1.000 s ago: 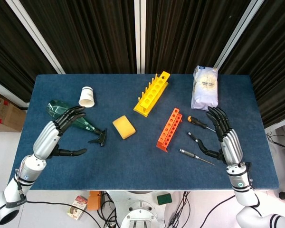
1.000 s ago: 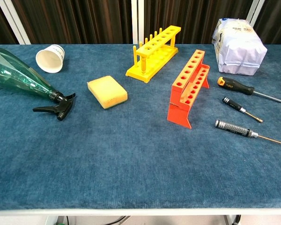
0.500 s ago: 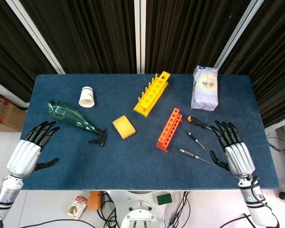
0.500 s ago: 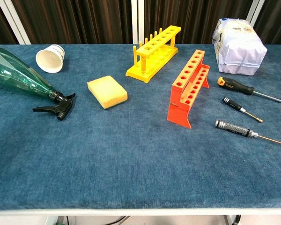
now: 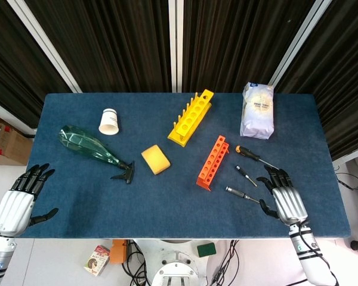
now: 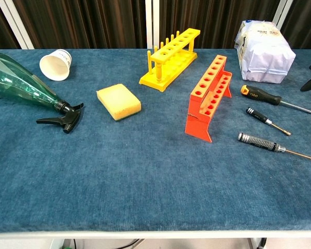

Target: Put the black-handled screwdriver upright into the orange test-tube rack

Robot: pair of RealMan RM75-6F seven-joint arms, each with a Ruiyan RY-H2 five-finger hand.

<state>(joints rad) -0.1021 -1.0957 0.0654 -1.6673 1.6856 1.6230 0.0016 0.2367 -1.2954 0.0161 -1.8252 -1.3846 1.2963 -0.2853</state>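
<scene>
Reach under way: right hand point(image 5: 284, 199) empty, fingers spread (left hand point(image 5: 15, 202) likewise). Next, grasp small black-handled screwdriver point(image 5: 245, 175) beside orange plastic test-tube rack point(image 5: 212, 161).

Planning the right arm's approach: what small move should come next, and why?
Probably move the open right hand forward toward the small black-handled screwdriver. It lies flat on the blue table, untouched, between the orange-collared screwdriver and the grey-handled one, just right of the orange test-tube rack.

I've pulled my left hand point(image 5: 15, 202) back to the desk's near left corner; my right hand point(image 5: 283, 199) has drawn back toward me.
</scene>
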